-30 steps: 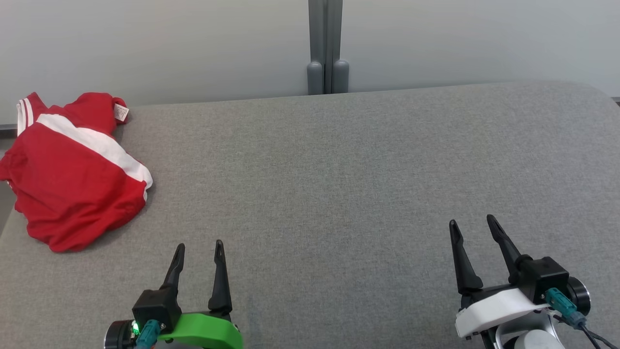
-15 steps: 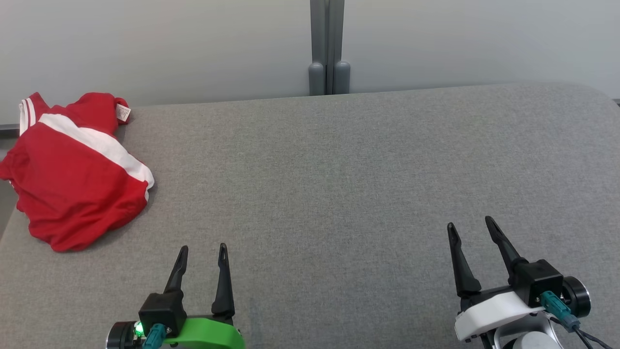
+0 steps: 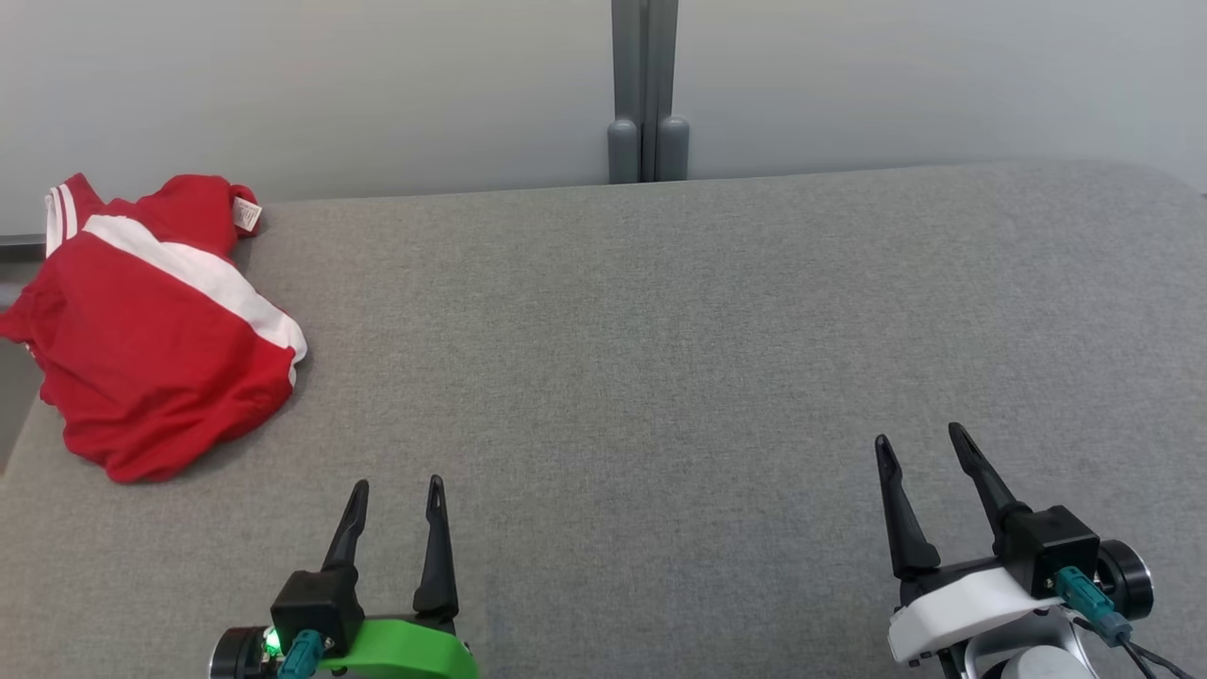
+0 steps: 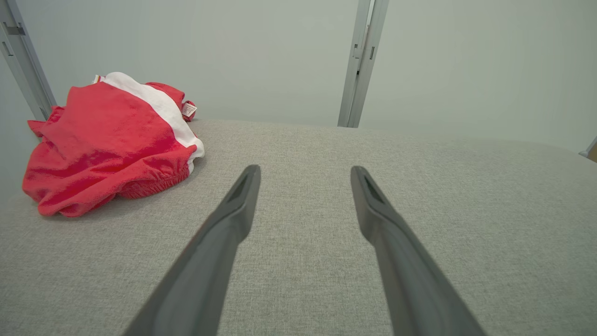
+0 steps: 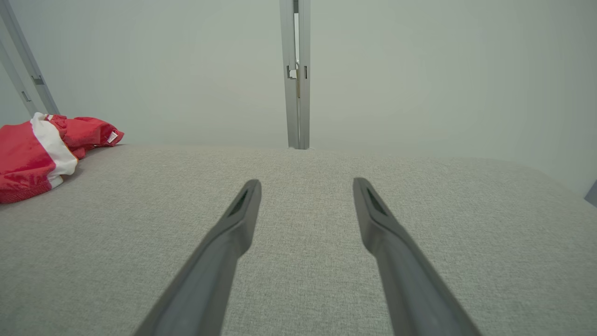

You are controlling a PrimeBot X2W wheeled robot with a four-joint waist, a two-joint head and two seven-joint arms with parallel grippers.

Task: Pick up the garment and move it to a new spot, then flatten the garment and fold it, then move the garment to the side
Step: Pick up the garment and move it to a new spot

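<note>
1. The crumpled red garment with white stripes [image 3: 151, 330] lies heaped at the far-left corner of the grey woven-fabric bench [image 3: 660, 330], about ten o'clock from my left fingers [image 3: 435, 538].
2. It has only drifted slightly rightward in my head view, along with the grey metal post [image 3: 646, 94] at twelve o'clock. My head turned; the cloth did not move.
3. I judge that picking up has not begun.
4. The garment looks soft and limp, with a gathered elastic hem and a small white label.
5. My left fingers and right fingers [image 3: 899, 505] are spread wide and hold nothing.
</note>
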